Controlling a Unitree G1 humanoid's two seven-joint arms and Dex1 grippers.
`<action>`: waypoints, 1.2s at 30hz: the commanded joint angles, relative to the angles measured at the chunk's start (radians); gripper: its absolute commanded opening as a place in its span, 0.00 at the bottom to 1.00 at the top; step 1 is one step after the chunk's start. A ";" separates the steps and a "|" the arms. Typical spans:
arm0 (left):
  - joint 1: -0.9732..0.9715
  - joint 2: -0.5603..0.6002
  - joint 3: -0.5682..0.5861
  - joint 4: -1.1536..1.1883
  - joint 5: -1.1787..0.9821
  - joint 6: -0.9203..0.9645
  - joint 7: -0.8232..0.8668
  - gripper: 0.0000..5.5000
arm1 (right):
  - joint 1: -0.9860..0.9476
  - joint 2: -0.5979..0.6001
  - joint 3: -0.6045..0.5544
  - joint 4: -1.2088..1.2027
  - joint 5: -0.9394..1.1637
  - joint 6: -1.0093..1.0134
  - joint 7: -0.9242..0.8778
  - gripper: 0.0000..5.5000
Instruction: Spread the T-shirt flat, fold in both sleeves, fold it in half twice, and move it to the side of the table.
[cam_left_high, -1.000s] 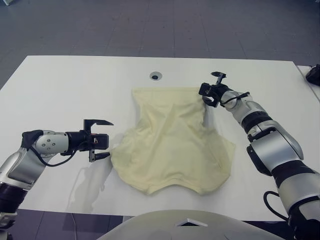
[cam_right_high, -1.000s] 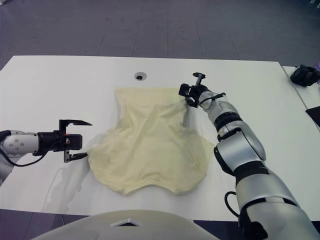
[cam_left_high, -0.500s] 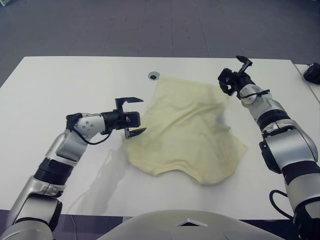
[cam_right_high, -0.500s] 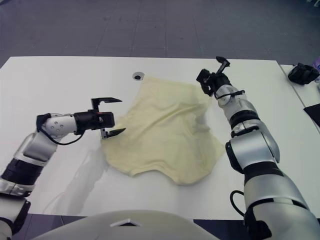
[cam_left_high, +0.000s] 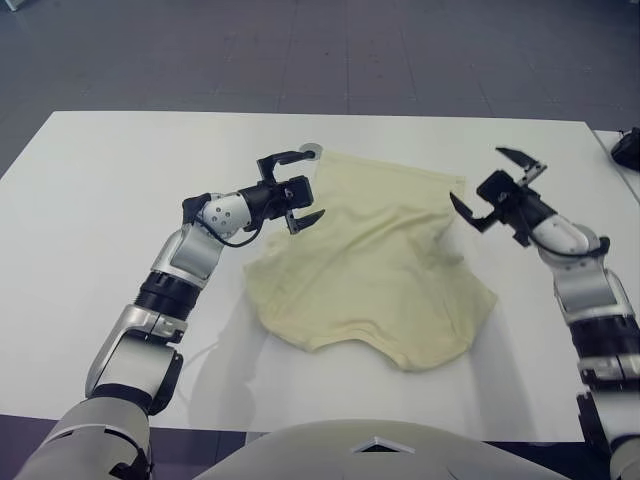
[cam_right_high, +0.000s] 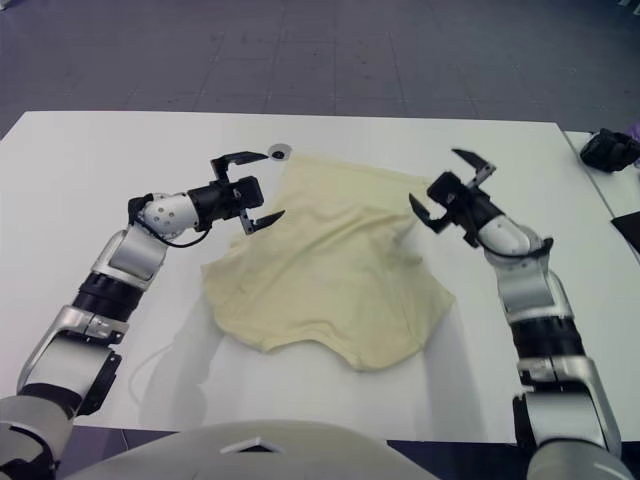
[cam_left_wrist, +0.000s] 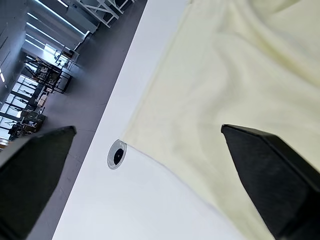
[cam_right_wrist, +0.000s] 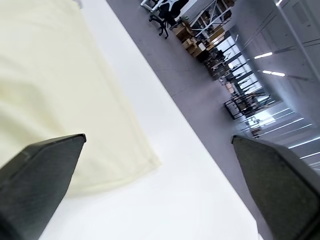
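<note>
- Head cam: right hand (cam_left_high: 476, 174) has dropped the shirt's (cam_left_high: 370, 270) far-right corner, which it was gripping a second ago. It's now wide open and empty, hanging just off the shirt's right edge.
- Left hand (cam_left_high: 310, 185) swung from the shirt's near-left edge up to the far-left corner, by the cable hole (cam_right_high: 281, 152). Fingers wide apart, nothing held, over the cloth; can't tell if it touches.
- Shirt got dragged away from the robot and skewed. It sits mid-tabletop (cam_left_high: 100, 180), far edge fairly straight, near half rumpled.
- My read: spreading isn't done and no sleeve is folded. Left hand looks lined up for a grab at the far-left corner.
- Left wrist cam: both fingers apart, nothing between them. Shirt corner lies below, its tip right at the hole.
- Right wrist cam: fingers spread, shirt corner flat on bare tabletop below, not gripped.
- Count: 1 shirt, 2 hands, 1 hole, 1 tabletop.
</note>
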 joint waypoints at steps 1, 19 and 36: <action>-0.223 -0.092 -0.041 0.518 0.109 -0.156 0.194 0.98 | 0.431 -0.132 -0.159 -0.584 0.081 0.191 0.200 0.98; -0.259 -0.126 -0.159 0.919 0.296 -0.211 0.378 0.98 | 0.696 -0.159 -0.194 -0.524 -0.084 0.214 0.270 0.98; -0.196 -0.021 -0.086 0.687 0.190 -0.301 0.289 0.98 | 0.456 -0.033 -0.244 -0.742 0.372 0.528 0.385 0.98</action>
